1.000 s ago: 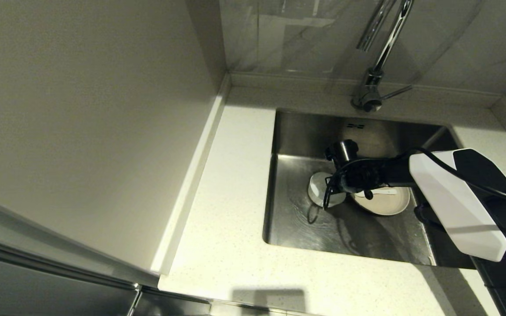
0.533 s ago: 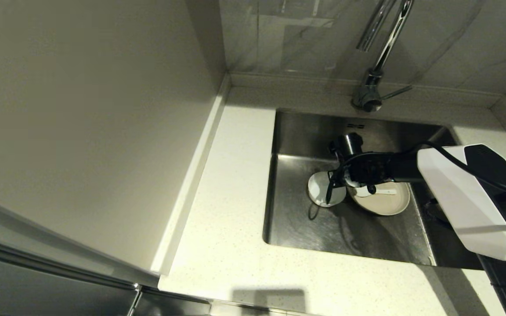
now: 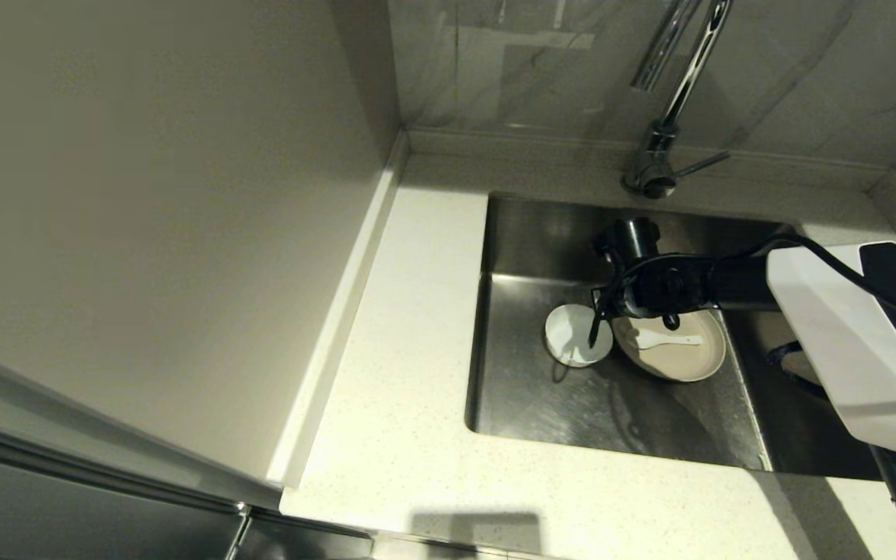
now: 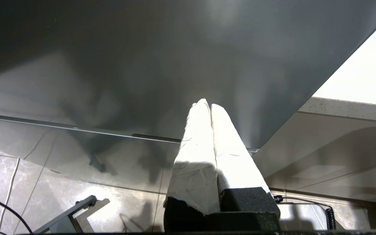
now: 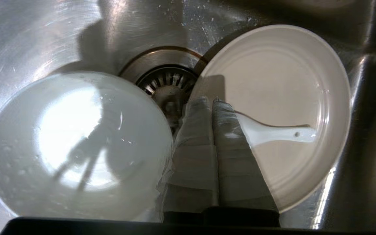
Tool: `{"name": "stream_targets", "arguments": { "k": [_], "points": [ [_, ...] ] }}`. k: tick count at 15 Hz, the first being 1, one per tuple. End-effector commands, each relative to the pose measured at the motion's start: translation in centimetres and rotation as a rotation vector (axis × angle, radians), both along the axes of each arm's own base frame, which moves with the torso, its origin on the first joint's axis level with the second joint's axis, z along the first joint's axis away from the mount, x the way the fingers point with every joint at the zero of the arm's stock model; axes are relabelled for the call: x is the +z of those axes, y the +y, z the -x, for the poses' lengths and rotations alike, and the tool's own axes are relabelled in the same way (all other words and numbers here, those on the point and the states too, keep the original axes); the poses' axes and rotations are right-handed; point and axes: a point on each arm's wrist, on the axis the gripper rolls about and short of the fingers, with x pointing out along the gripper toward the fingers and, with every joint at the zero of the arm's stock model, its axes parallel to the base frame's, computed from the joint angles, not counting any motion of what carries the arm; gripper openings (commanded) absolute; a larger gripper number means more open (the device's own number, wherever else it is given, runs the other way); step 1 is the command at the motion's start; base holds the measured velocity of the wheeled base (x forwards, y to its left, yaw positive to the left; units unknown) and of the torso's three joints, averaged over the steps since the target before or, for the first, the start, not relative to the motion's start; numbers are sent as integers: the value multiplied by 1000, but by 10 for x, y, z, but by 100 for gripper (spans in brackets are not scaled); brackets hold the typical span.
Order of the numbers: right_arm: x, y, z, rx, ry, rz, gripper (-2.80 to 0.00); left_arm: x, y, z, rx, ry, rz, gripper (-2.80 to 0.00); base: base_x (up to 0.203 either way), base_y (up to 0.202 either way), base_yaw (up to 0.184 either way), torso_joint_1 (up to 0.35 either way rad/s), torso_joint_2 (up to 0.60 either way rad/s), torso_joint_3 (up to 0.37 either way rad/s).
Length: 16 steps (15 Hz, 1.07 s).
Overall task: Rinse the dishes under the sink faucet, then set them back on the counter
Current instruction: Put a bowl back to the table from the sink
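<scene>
Right now three dishes sit in the sink (image 3: 526, 404): one bowl (image 3: 570, 334) on the left, one plate (image 3: 685, 359) touching it, one spoon (image 3: 662, 339) lying on that plate. Right gripper (image 5: 211, 101) hangs above them, fingers pressed together, empty. Left gripper (image 4: 209, 105) is parked low, clenched.

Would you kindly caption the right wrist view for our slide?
Shut right end effector above the sink drain, between bowl and spoon-bearing plate.
</scene>
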Motion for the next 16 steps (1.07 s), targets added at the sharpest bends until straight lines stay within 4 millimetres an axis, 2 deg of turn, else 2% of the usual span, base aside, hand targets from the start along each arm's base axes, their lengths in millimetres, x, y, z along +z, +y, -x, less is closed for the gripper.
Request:
{"name": "stream_targets", "arguments": {
  "k": [1,7,11,16],
  "points": [
    [5,-3,1,0,-8,5,0,0,0,0,0,-3,1,-280,0,0,0,0,0,0],
    [1,-6,1,-5,6,2,0,0,0,0,0,-3,1,-280,0,0,0,0,0,0],
    [-19,-6,7,71,94,-36,0,0,0,0,0,-3,1,-280,0,0,0,0,0,0],
    [-28,-1,6,125,119,-67,0,0,0,0,0,-3,1,-280,0,0,0,0,0,0]
  ]
}}
